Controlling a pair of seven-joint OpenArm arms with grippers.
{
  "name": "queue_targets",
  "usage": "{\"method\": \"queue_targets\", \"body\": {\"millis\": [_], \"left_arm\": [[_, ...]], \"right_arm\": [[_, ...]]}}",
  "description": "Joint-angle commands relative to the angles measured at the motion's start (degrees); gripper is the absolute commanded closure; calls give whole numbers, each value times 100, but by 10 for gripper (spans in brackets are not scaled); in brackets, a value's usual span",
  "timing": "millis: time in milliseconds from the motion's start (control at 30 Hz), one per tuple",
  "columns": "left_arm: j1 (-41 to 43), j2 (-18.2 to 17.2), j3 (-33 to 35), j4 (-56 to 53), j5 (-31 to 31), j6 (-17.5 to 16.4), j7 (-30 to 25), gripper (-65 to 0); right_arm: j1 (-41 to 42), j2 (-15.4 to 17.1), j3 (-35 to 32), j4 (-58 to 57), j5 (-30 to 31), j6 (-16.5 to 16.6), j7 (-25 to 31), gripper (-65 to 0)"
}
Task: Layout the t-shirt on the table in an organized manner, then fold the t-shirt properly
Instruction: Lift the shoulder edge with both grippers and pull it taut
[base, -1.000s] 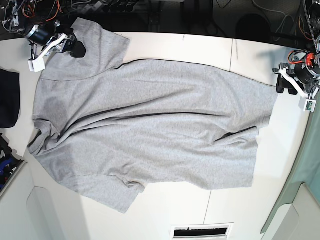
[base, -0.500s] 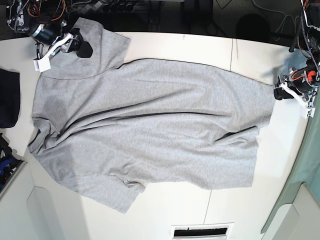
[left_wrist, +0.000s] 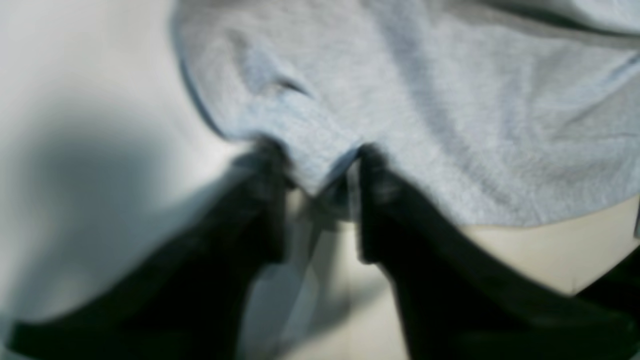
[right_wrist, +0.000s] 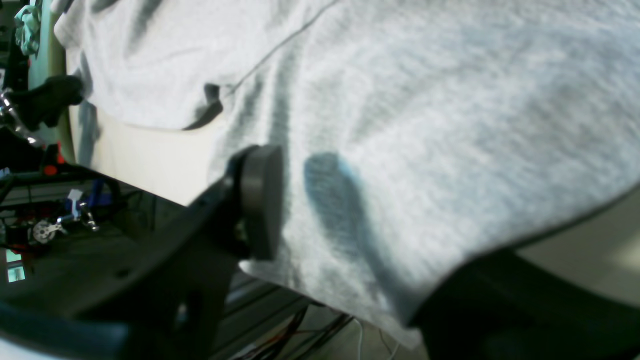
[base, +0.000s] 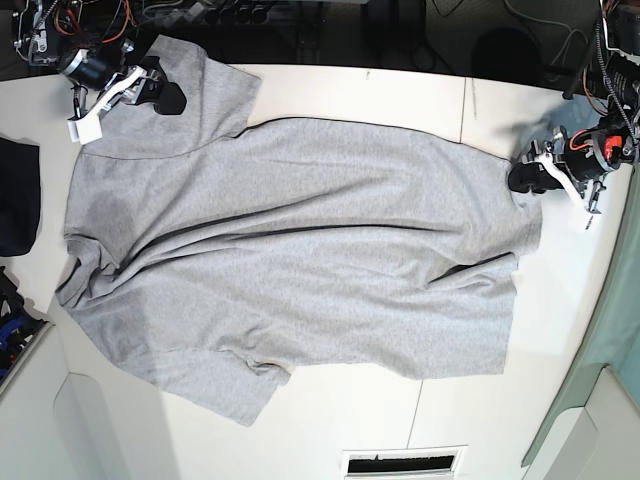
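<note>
Base view: the shirt (base: 290, 260), a soft heather-grey knit, lies spread but rumpled across the white surface (base: 440, 400), diagonal creases through the body. This looks like the laying-out step. The left end effector (base: 527, 176) sits at the hem corner, the right end effector (base: 160, 88) on the far sleeve.

Left wrist view: dark fingers (left_wrist: 270, 165) straddle a bunched hem fold, narrowed round it; whether they pinch it cannot be told.

Right wrist view: the jaws stand apart over cloth, holding nothing. Next likely calls for pulling outward to flatten the creases.
</note>
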Motion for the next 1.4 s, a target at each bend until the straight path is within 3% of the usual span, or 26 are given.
{"method": "queue_targets", "body": {"millis": [0,33,100,300,533,900,1067,1233,1367], "left_arm": [[-11,-85,83,42,61,-24,63,-44],[-11,-83,151,42,61,-24,17,0],[-11,-85,179,44,55,-33,-28,0],[225,-470,155,387,-560,-95,-17,0],[1399,-1010,146,1735,-758,-95,-20,0],[2518,-1016,-1222,2918,-1084,-95,-20,0],[2542,-990,-1327,2977,-1158,-95,-205,0],[2236,-791,-1298,2962,-304,-95,-1099,0],[1904,-656,-1143,2903,57,-95,-1145,0]], "right_arm": [[-17,61,11,44,-37,-17,-83,-223],[-17,61,11,44,-37,-17,-81,-162],[-17,63,13,44,-35,-20,-81,-4],[-83,81,243,184,-17,-17,-234,0],[-466,98,841,1069,76,-15,-302,0],[-1051,109,1587,2413,308,-17,-511,0],[-933,109,1683,2555,313,-15,-208,0],[-203,114,1604,2483,-37,-17,-181,0],[402,280,1447,2100,-197,-17,-39,0]]}}
